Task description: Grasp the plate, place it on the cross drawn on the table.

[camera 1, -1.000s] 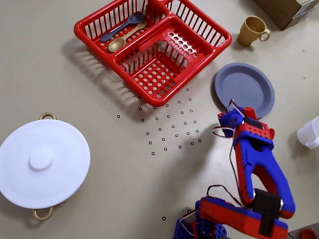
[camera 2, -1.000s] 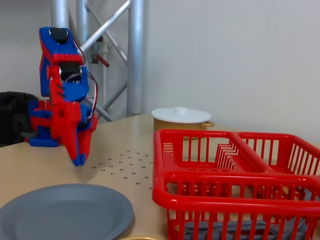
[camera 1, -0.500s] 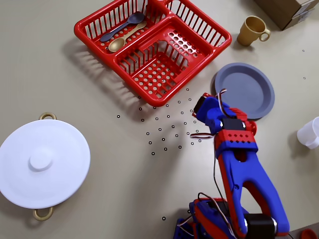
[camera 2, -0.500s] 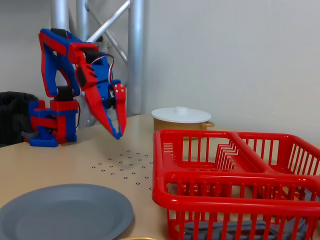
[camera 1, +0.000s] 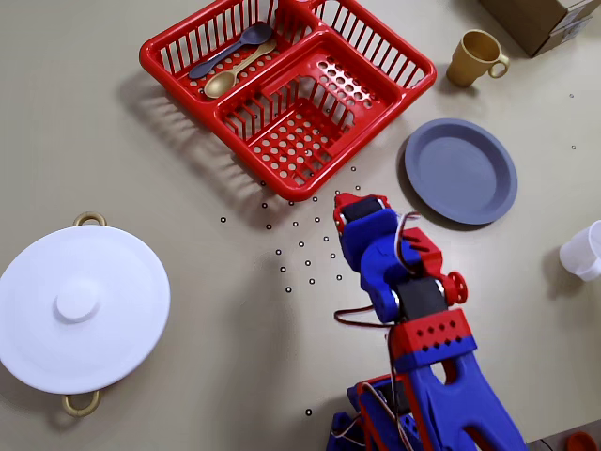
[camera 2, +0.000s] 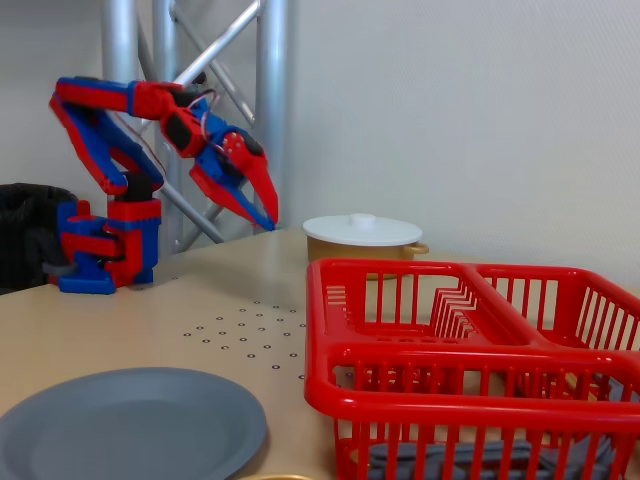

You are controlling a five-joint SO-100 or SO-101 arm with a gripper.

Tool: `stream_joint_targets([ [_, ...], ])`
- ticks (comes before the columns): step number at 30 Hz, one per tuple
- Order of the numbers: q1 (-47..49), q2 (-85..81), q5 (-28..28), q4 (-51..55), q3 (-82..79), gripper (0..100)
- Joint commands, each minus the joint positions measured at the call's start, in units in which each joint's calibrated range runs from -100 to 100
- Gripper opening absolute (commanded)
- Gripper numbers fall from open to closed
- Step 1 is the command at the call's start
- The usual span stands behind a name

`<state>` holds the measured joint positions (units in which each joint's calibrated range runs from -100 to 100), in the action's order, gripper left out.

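Plate (camera 1: pixel 460 170) lies flat on the table (camera 1: pixel 141 150), well right of the fingers in the overhead view, ungrasped. Gripper (camera 2: pixel 268 215) hangs high over the ring dots, fingers narrow, holding nothing; likely mid-travel.

The round slate blue-grey plastic plate (camera 1: pixel 461 170) with a raised rim lies flat and right side up on the flat matte beige table (camera 1: pixel 141 160). In the overhead view it sits to the right of the cluster of small black ring dots, apart from them. In the fixed view the plate (camera 2: pixel 130 424) fills the lower left foreground. The cross cannot be made out.
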<state>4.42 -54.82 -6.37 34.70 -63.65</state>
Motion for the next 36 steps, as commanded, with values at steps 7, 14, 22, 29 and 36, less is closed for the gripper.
stream_joint_targets([
  [7,2.76,-20.67,4.84,5.02,-13.86,0],
  [14,1.76,-30.56,4.69,4.94,-26.19,0],
  [22,2.12,-38.67,6.89,12.11,-31.36,0],
  [29,-0.18,-41.21,7.08,14.12,-36.17,0],
  [36,-0.04,-41.12,8.50,16.69,-36.17,0],
])
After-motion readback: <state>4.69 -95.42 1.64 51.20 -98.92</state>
